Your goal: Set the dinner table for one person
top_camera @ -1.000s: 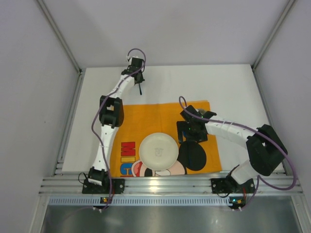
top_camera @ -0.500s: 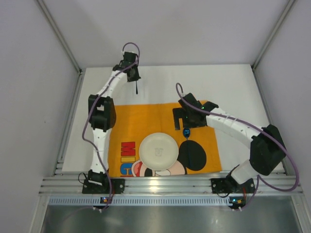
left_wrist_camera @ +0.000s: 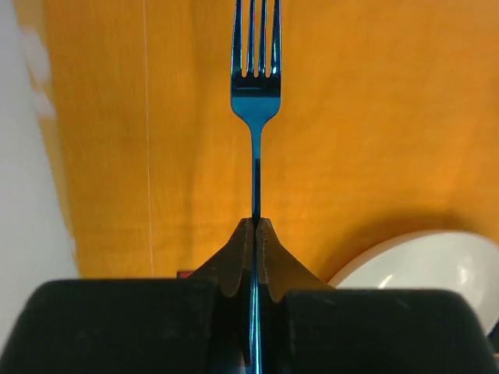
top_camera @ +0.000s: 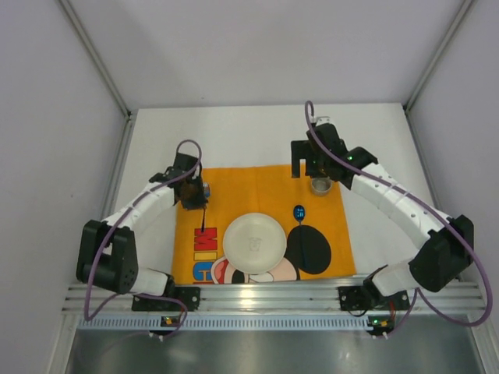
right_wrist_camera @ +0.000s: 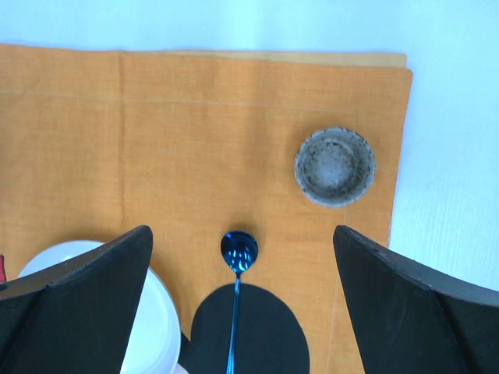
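My left gripper (top_camera: 195,193) (left_wrist_camera: 256,223) is shut on the handle of a blue fork (left_wrist_camera: 255,92). It holds the fork over the left part of the orange Mickey Mouse mat (top_camera: 226,191), left of the white plate (top_camera: 253,243) (left_wrist_camera: 425,269), tines pointing toward the far edge. My right gripper (top_camera: 312,170) (right_wrist_camera: 242,231) is open and empty above the mat's far right. A blue spoon (top_camera: 299,212) (right_wrist_camera: 238,251) lies on the mat right of the plate (right_wrist_camera: 165,327). A small speckled cup (top_camera: 320,185) (right_wrist_camera: 335,166) stands at the mat's far right corner. The white dinner table (top_camera: 257,136) lies under it all.
The ribbed aluminium rail (top_camera: 257,300) with both arm bases runs along the near edge. Grey walls close in the table on the left, right and far sides. Bare white tabletop shows beyond the mat (right_wrist_camera: 234,23) and left of it (left_wrist_camera: 23,202).
My left arm has swung from the far table back over the mat's left side with the fork. My right gripper has left the spoon on the mat and drawn back toward the cup.
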{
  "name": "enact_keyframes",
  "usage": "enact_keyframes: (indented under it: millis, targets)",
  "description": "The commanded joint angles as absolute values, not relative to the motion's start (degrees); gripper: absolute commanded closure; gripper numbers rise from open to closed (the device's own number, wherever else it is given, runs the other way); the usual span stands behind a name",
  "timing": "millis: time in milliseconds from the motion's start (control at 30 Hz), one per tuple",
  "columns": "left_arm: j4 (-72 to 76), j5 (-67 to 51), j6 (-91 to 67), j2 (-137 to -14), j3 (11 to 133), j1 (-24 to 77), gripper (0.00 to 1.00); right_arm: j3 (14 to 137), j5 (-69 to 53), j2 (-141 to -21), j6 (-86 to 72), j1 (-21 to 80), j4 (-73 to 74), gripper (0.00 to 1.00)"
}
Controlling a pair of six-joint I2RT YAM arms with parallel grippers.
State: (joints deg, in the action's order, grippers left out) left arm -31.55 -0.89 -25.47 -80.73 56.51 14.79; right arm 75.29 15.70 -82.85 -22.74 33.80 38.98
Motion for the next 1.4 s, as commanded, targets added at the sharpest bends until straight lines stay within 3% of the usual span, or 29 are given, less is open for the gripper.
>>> enact_keyframes:
  millis: [0,233,333,367,433,500,733,800,833,1000,1367]
  targets:
    - [-32.2,-3.3,-29.6,-76.4,50.2,17.4,1.0,73.0,14.6,-78.3,-21.5,33.6,38.0,0.0]
    - [-33.2,-0.5,-33.7,-74.3,43.1,21.3,1.0,69.5,15.0,-73.9,-22.8,32.8,38.8,0.0]
    - [-33.9,-0.5,-35.2,-74.9,42.8,22.8,0.69,68.8,15.5,-73.0,-22.8,32.3,39.2,0.0]
    - [-34.4,0.3,-35.2,-75.1,43.2,23.2,0.51,68.3,15.4,-73.0,-22.7,32.2,39.1,0.0]
    - [-35.7,3.2,-35.2,-75.7,44.4,23.2,0.37,67.6,14.9,-73.7,-22.8,31.5,39.0,0.0]
    - [-36.9,4.7,-34.1,-75.8,47.1,23.1,0.28,66.5,12.5,-75.0,-24.0,29.6,39.1,0.0]
    - [-42.0,8.6,-28.7,-82.3,60.2,19.3,0.21,67.1,4.8,-78.6,-25.3,18.6,37.9,0.0]
    - [-45.2,10.3,-26.7,-83.8,65.7,18.7,0.12,68.8,2.0,-77.2,-23.4,17.6,36.7,0.0]
    - [-45.3,11.2,-26.1,-83.4,67.0,18.7,0.03,70.6,1.2,-75.1,-22.4,17.4,36.3,0.0]
    - [-41.1,13.4,-21.4,-78.0,67.7,18.5,0.02,72.2,0.4,-67.2,-20.0,17.3,33.8,0.0]
    - [-38.2,17.6,-22.4,-78.1,67.8,18.2,0.01,57.6,-8.5,-52.2,-24.0,17.5,33.2,0.0]
